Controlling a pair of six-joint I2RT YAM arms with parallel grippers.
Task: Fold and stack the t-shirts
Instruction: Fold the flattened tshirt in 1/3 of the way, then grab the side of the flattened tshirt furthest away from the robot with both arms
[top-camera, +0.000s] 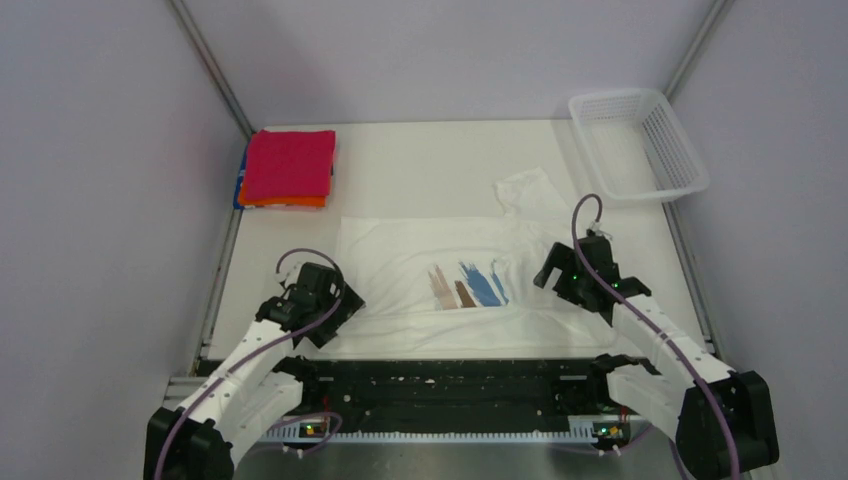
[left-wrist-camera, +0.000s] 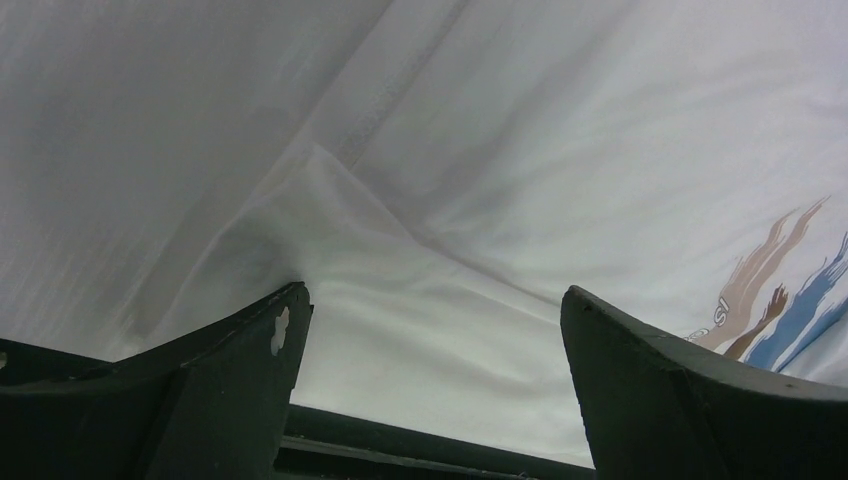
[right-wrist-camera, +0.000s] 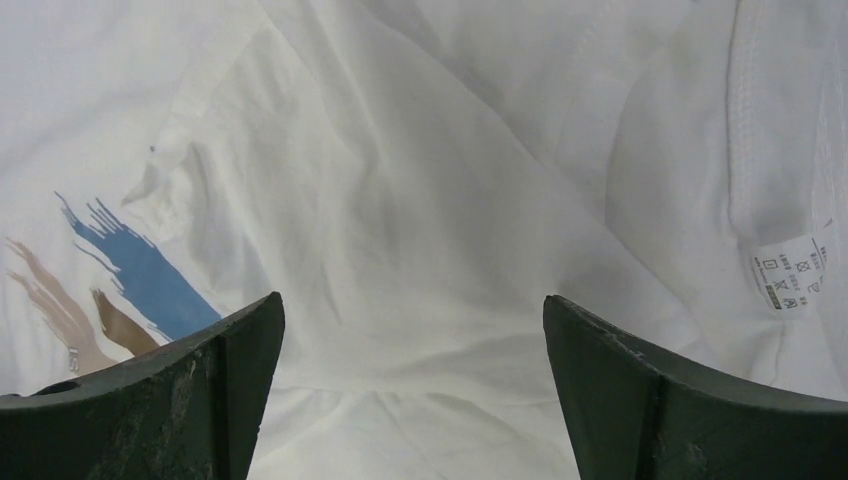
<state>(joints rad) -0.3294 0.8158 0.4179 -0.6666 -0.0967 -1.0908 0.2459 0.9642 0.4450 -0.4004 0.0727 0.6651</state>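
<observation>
A large white t-shirt with a brown and blue brush-stroke print lies spread in the middle of the table. My left gripper is open over its near left corner; the left wrist view shows white cloth between the fingers. My right gripper is open over the shirt's right side near the collar; the right wrist view shows cloth, the print and a care label. A folded stack with crimson on top, orange and blue under it, sits at the far left.
A white plastic mesh basket stands at the far right corner. A sleeve of the white shirt reaches toward it. A black rail runs along the near edge between the arm bases. Grey walls enclose the table.
</observation>
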